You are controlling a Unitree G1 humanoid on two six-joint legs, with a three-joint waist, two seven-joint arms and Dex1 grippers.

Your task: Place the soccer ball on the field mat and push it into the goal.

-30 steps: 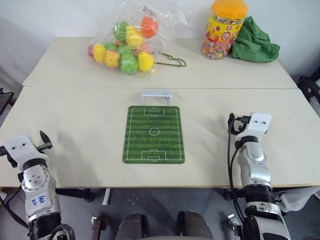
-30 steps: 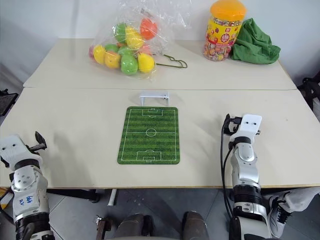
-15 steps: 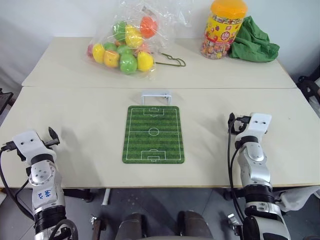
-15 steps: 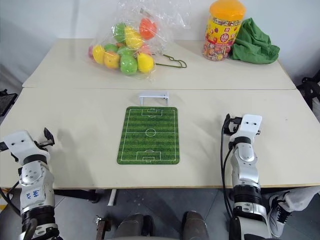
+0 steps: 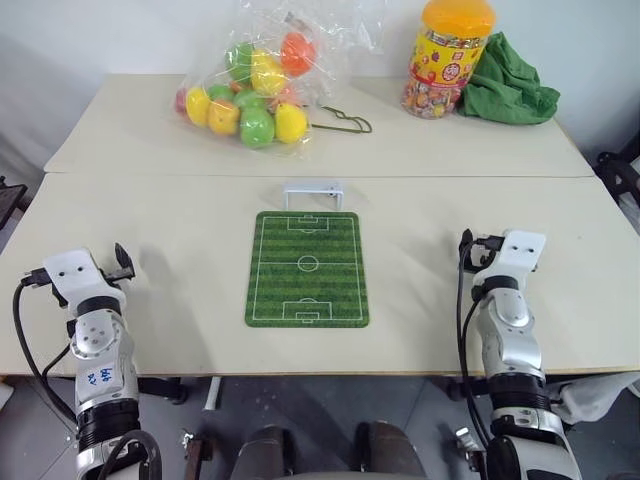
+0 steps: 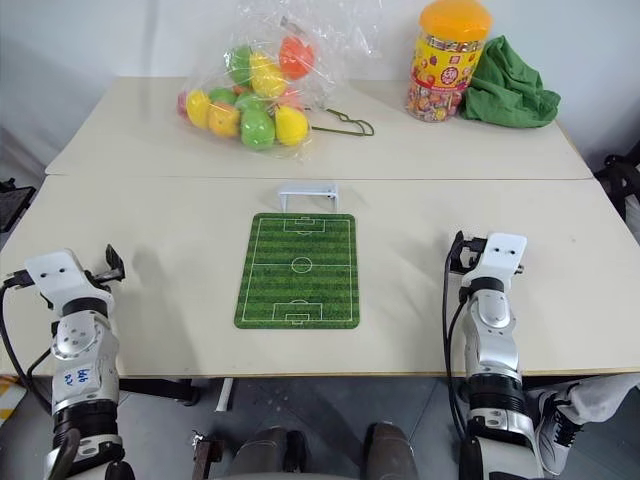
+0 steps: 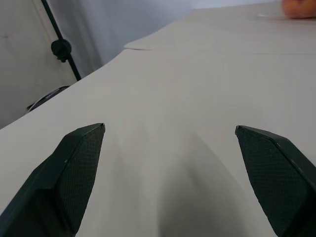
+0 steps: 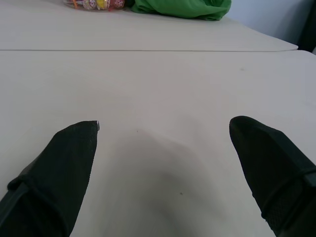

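Two cream tables (image 5: 180, 250) butted end to end against a pale wall, seam running across just behind the goal. Field mat (image 5: 307, 268) flat on the near table, centred, long side running away from the robot. Goal (image 5: 313, 193) upright at the mat's far short edge, just beside it, on bare table. Soccer ball not found on the mat or elsewhere on either table; location cannot be told. Left end effector (image 7: 170, 148) low over the near table's left part, well apart from the mat, black fingers (image 7: 74, 168) spread wide with bare table between them, nothing held. Right end effector (image 8: 163, 148) low over the near table's right part, well apart from the mat, fingers (image 8: 59, 168) likewise spread wide and empty. Far table: clear plastic bag of toy fruit (image 5: 250, 90) at left of centre, thin green wire hook (image 5: 345, 123) just beside it, candy jar with orange lid (image 5: 450, 55) at right, crumpled green cloth (image 5: 510, 85) touching the jar's right side.
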